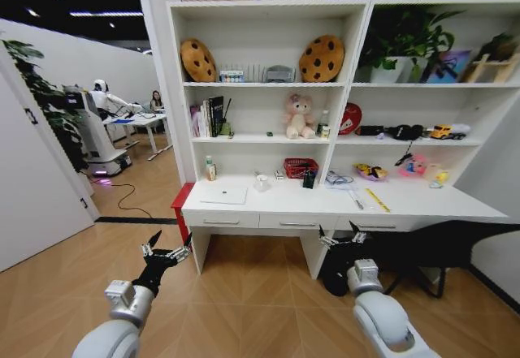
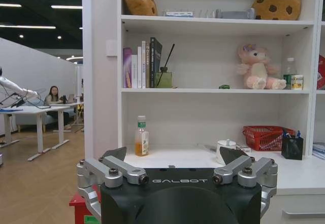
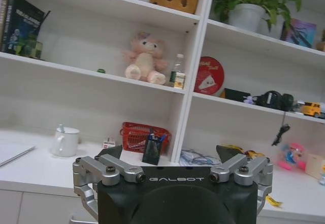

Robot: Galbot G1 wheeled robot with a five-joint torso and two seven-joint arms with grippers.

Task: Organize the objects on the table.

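The white table (image 1: 422,202) carries a slim silver laptop (image 1: 223,195) at its left, pens (image 1: 356,200) and a yellow ruler (image 1: 377,200) toward the right. A tiny green item (image 3: 101,71) and a yellowish-lidded jar (image 3: 179,80) rest on the shelf beside the pink bear. My left gripper (image 1: 166,249) hangs open over the floor, short of the table's left end. Its fingertips frame the table edge in the left wrist view (image 2: 174,155). My right gripper (image 1: 343,238) is open too, just before the drawers, facing the shelves (image 3: 171,153). Both hold nothing.
On the table's back stand a white mug (image 1: 261,182), red basket (image 1: 300,167), black pen holder (image 1: 309,179) and small bottle (image 1: 210,168). A red box (image 1: 180,204) sits by the table's left leg. A black chair (image 1: 439,248) stands under the right end.
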